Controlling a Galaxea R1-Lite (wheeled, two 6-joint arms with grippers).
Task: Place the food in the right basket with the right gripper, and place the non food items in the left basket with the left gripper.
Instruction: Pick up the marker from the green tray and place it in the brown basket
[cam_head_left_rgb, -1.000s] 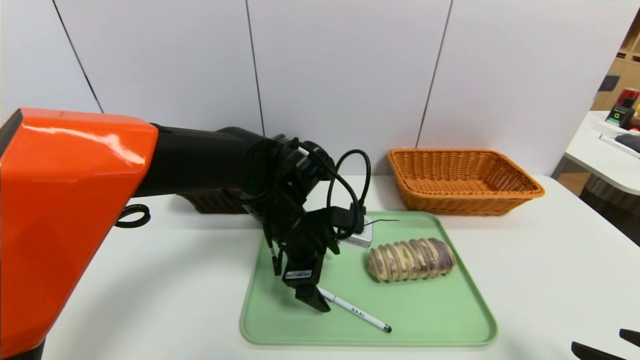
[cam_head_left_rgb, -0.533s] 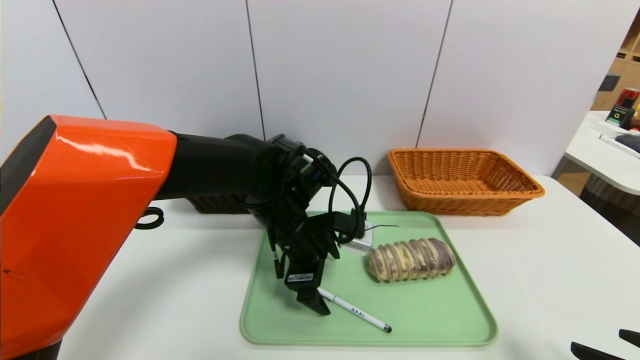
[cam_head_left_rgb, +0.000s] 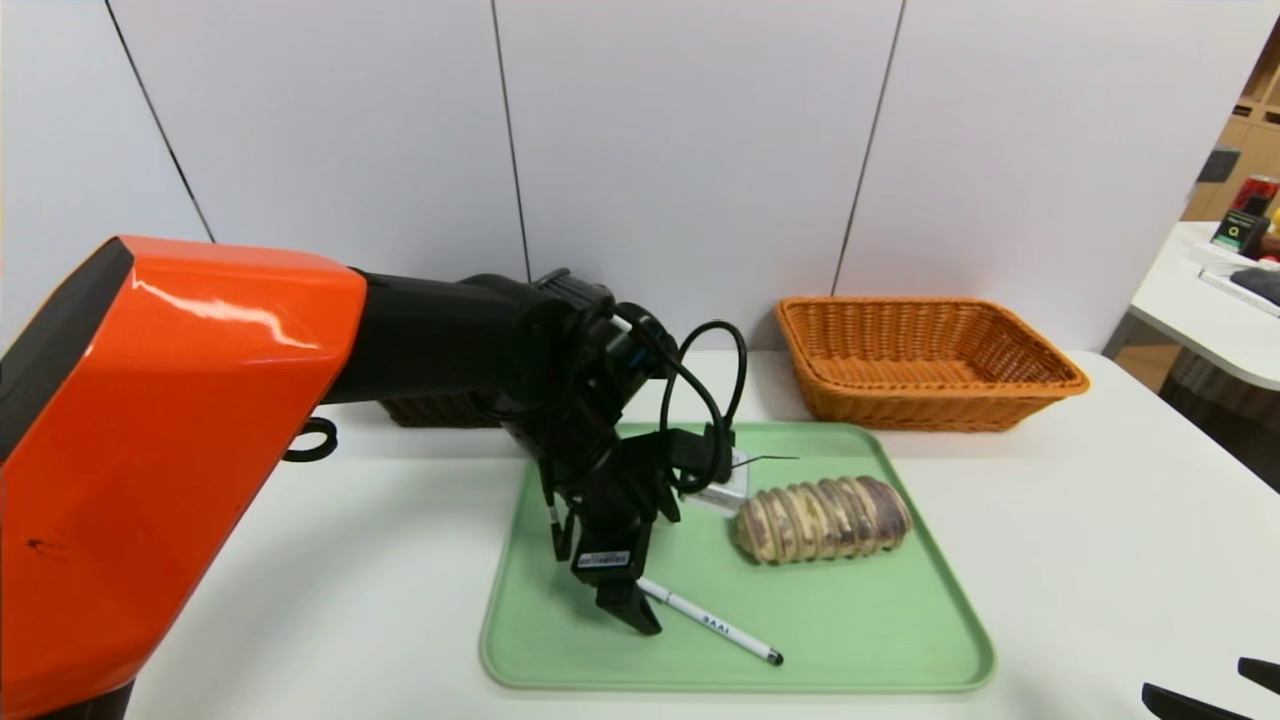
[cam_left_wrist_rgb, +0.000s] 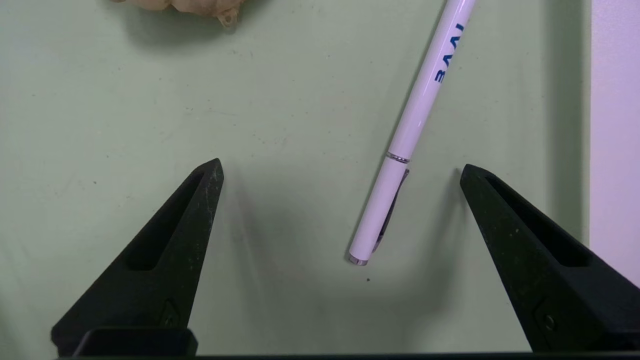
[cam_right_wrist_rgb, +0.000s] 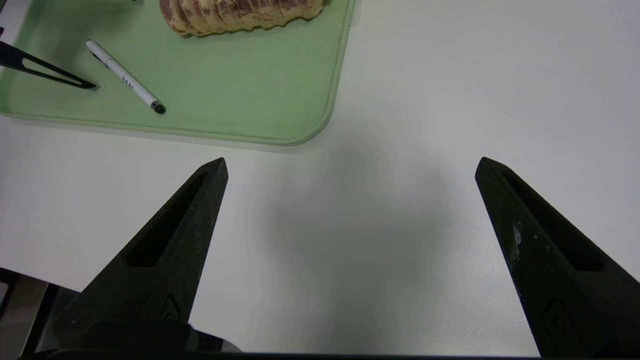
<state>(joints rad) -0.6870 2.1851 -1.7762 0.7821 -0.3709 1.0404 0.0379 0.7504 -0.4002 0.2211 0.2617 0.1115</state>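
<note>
White pen (cam_head_left_rgb: 708, 627) flat beside striped roll (cam_head_left_rgb: 822, 519)

Even, bright overhead light is filling every view. Glare is streaking the orange arm shell (cam_head_left_rgb: 190, 420). Soft shadows are falling beneath the pen (cam_left_wrist_rgb: 415, 120) and across the bench (cam_right_wrist_rgb: 350, 225); focus is holding sharp.

The orange basket (cam_head_left_rgb: 925, 362) is woven wicker. The green tray (cam_head_left_rgb: 860, 640) looks like smooth matt plastic. The white pen (cam_left_wrist_rgb: 415, 125) is glossy plastic with a thin metal ring. The bread roll (cam_head_left_rgb: 822, 519) has a ridged, dull crust. The left arm's orange shell (cam_head_left_rgb: 150, 440) shines glossy; the left gripper's fingers (cam_left_wrist_rgb: 165, 260) are matt, grainy black.
</note>
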